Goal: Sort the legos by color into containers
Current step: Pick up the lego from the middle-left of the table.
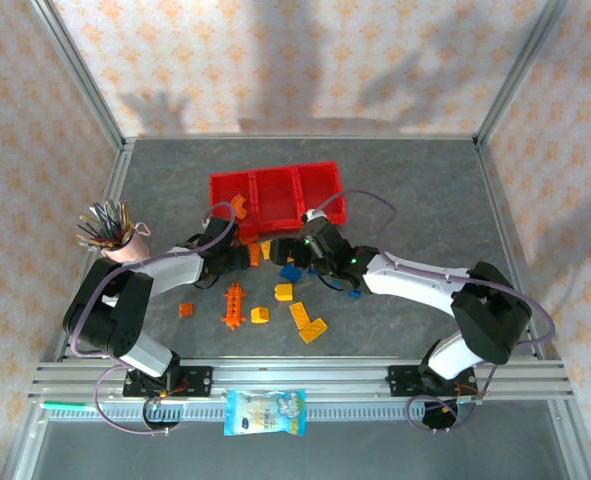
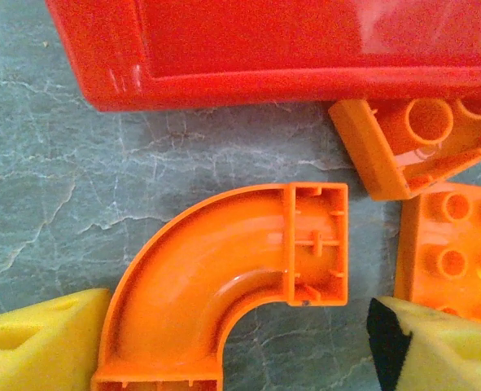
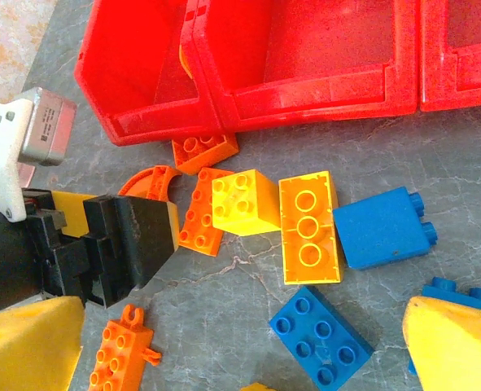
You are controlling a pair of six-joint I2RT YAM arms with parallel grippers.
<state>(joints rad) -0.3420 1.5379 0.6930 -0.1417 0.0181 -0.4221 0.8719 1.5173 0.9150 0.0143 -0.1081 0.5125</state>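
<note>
Three joined red bins (image 1: 275, 195) stand at the back; their front wall (image 2: 264, 49) is close ahead in the left wrist view. My left gripper (image 2: 232, 350) is open, its yellow fingers on either side of a curved orange piece (image 2: 224, 269) lying on the table. My right gripper (image 3: 240, 350) is open too, high over a blue brick (image 3: 321, 338) and an orange brick (image 3: 122, 350). Just in front of the bins (image 3: 305, 57) lie a yellow brick (image 3: 244, 202), a yellow-orange brick (image 3: 309, 228) and another blue brick (image 3: 382, 228). The spiky orange piece (image 1: 234, 305) lies nearer the front.
A pink cup of pens (image 1: 115, 235) stands at the left. A blue-and-white snack packet (image 1: 265, 412) rests on the front rail. Loose yellow bricks (image 1: 300, 312) lie between the arms. The left gripper (image 3: 102, 236) sits close beside the right one's reach.
</note>
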